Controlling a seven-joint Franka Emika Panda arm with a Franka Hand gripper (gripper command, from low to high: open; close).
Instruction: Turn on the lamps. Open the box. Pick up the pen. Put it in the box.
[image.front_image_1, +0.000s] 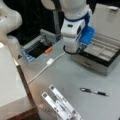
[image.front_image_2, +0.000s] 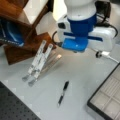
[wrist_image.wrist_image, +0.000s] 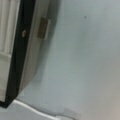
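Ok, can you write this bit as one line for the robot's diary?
box: open | pen: on table, untouched | gripper: open, arm near box

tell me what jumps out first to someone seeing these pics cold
The big white and blue robot arm fills the top middle in both front views; its claw shows at its lower end. Beside it, at a front view's right, the box stands open, lid up, with its pale grooved lining bare. The pen lies alone on the grey table, toward the bottom right, untouched, and two slim white lamps lie at the bottom centre.
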